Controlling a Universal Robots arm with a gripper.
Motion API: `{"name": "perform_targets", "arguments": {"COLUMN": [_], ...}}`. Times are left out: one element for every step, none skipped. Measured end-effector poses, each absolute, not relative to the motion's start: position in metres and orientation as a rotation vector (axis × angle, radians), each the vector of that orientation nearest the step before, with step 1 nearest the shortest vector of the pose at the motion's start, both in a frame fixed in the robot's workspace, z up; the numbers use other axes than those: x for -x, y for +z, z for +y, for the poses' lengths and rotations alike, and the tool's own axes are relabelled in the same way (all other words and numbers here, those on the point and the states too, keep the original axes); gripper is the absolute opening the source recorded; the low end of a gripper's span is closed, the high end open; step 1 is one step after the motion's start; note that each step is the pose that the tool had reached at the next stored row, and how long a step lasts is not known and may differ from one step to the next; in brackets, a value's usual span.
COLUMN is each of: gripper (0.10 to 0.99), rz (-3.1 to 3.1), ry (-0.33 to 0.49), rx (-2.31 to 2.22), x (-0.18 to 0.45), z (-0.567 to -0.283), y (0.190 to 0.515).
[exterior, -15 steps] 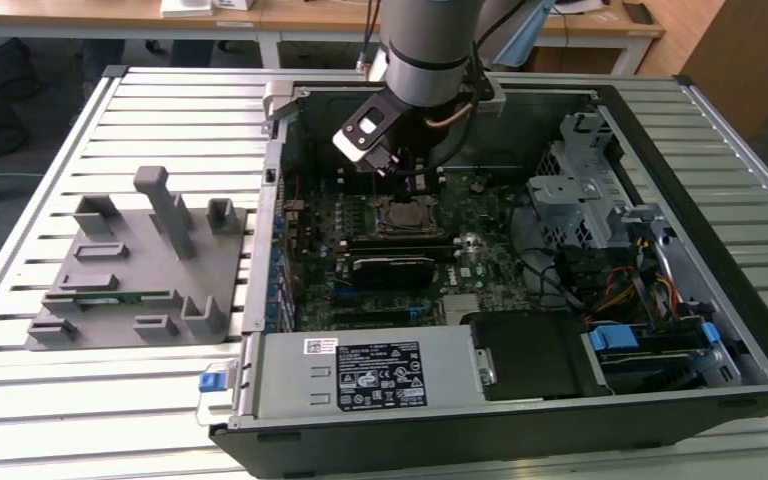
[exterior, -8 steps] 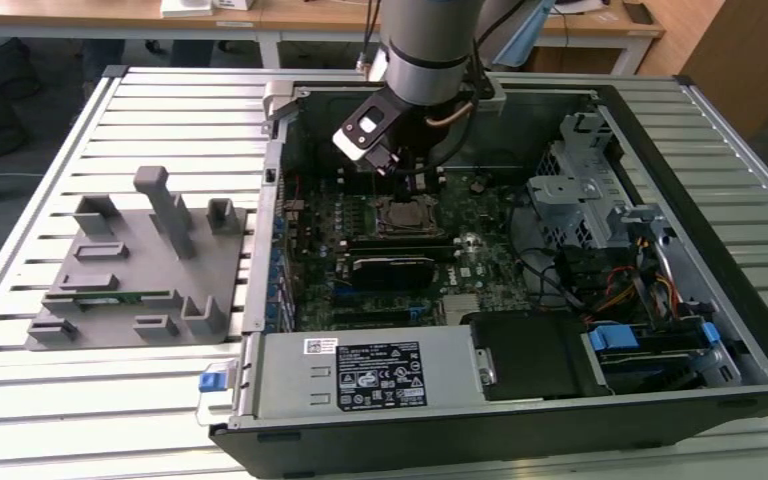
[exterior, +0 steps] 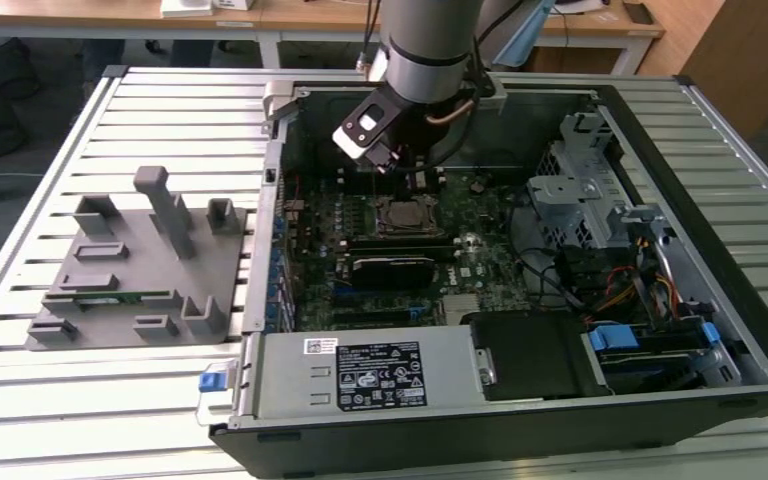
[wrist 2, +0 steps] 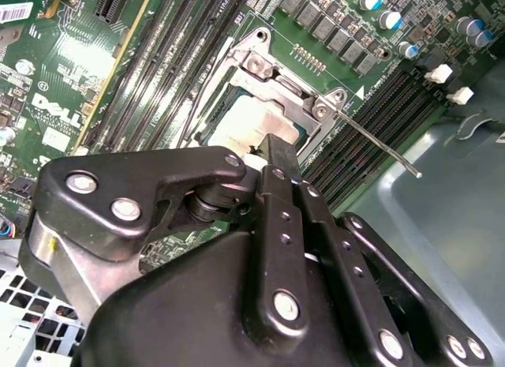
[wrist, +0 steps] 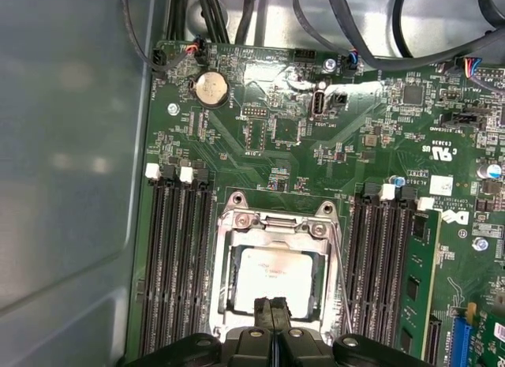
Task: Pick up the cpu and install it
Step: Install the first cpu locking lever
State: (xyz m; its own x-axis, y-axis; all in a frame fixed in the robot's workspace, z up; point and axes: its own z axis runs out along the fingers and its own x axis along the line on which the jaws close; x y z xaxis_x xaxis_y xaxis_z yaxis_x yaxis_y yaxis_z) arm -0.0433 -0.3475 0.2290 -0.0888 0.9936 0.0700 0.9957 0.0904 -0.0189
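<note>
While beneath jaws, cpu (wrist: 272, 274) in socket (wrist: 233, 225).

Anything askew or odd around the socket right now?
Nothing stands out. In the first wrist view the cpu lies flat and square inside the socket frame, no corner raised. The pincer is shut, tips over the cpu's edge. The socket lever runs alongside the frame.

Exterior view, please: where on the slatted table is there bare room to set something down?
Bare slats lie on the table between the grey fixture and the far edge, and in front of the fixture toward the near edge. Inside the computer case it is crowded: the claw hangs over the cpu in its socket, with cables and drive bays alongside.
</note>
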Motion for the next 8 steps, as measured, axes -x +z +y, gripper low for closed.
{"name": "perform_targets", "arguments": {"gripper": [0.106,0.106,0.106,0.106,0.106,0.106,0.106,0.106], "rz": [-2.271,-2.271,-2.271,-2.271,-2.271,-2.271,-2.271,-2.271], "ry": [-0.051,-0.051,-0.051,-0.051,-0.051,-0.051,-0.051,-0.051], "rx": [2.076,2.076,2.076,2.076,2.076,2.076,2.076,2.076], "x": [0.0433,0.0433,0.0433,0.0433,0.0433,0.0433,0.0433,0.0433], "z": [-0.3475,-0.3475,-0.3475,-0.3475,-0.3475,-0.3475,-0.3475,-0.3475], "y": [0.2294,0.2299,0.2304,0.2309,0.2315,0.2322,0.233,0.2337]}}
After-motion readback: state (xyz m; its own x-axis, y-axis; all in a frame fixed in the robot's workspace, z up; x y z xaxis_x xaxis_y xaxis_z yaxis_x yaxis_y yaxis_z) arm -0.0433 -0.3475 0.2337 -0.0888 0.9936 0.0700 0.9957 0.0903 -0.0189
